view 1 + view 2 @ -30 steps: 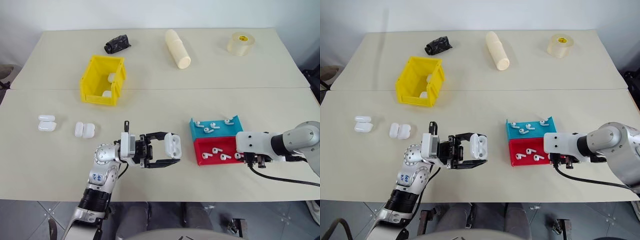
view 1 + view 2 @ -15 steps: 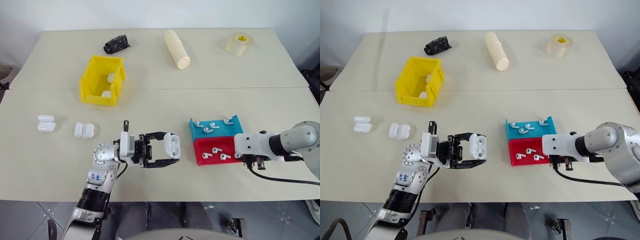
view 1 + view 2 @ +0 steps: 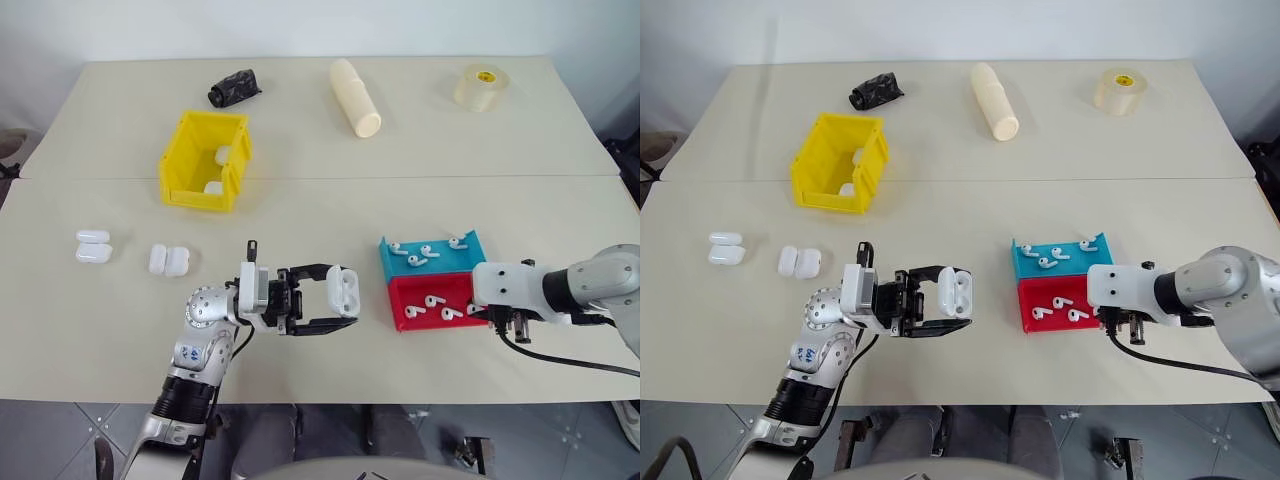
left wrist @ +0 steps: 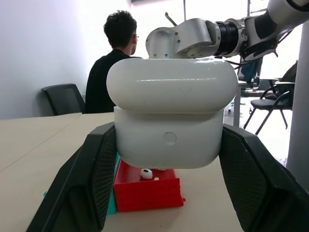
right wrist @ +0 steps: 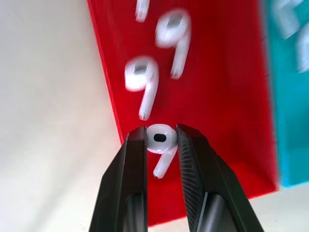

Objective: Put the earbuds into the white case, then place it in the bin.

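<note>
Step in hand, by the look of it: fetching an earbud for loading. Nearest, left gripper (image 3: pixel 338 308) clamped on small glossy white rounded plastic case (image 3: pixel 344 292), held above cream table (image 3: pixel 330 210) with lid open toward the trays. Right gripper (image 5: pixel 161 137) pinched on one tiny glossy white earbud (image 5: pixel 161 140) over shallow red plastic tray (image 3: pixel 432 301), other earbuds lying loose inside. Just beyond, touching it, shallow blue plastic tray (image 3: pixel 430 256) with more earbuds. Further left, two spare white cases (image 3: pixel 169 260) lying open on the table. Farther back, bright yellow plastic open-top bin (image 3: pixel 205 159), already holding white cases. Next move likely: carrying the pinched earbud across to the open case and seating it stem-first, demanding fine alignment between both grippers.
</note>
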